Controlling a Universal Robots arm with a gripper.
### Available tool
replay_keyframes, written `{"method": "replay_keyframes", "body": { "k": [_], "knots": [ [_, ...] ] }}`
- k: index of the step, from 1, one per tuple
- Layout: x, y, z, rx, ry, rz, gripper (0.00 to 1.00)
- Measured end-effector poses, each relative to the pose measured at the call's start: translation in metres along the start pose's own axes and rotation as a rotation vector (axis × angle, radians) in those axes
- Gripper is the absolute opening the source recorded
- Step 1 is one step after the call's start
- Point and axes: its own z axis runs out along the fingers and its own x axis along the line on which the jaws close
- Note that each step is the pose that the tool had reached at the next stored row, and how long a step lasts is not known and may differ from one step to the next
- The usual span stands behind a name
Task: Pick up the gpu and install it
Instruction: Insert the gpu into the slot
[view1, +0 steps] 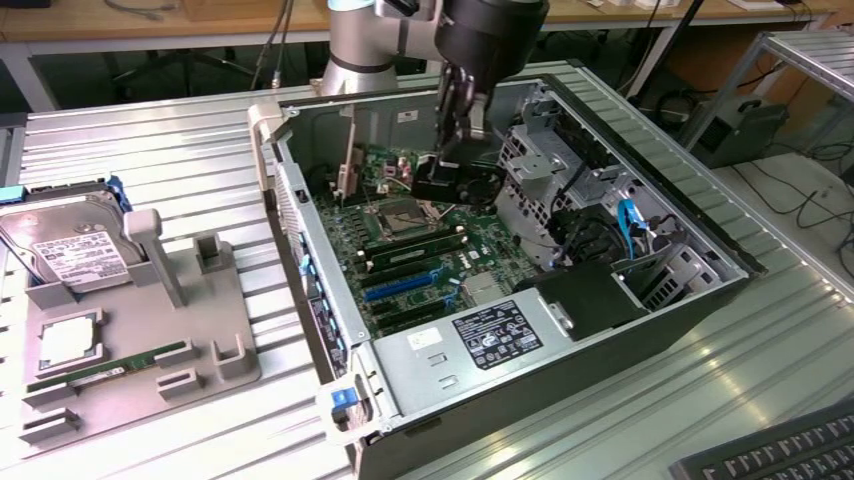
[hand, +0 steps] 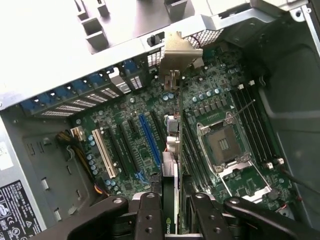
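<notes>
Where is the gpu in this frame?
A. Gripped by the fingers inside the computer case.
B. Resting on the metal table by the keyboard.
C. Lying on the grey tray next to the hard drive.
A: the wrist view shows the gpu edge-on between the fingers, over the motherboard inside the case.

No readable text anywhere.

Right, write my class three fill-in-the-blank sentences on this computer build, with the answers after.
1. The gripper holds the gpu edge-on above the ____ inside the computer case.
2. The CPU socket is ____, with no chip in it.
3. Besides the white expansion slot and the black ones, one slot is ____.
Answers: motherboard; empty; blue.
</notes>
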Motion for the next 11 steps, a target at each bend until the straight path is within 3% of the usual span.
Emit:
{"method": "replay_keyframes", "body": {
  "k": [4,11],
  "knots": [
    [0.0000,0.0000,0.0004,0.0019,0.0010,-0.060,0.26],
    [0.0000,-0.0001,0.0023,0.0026,0.0085,-0.196,0.26]
  ]
}}
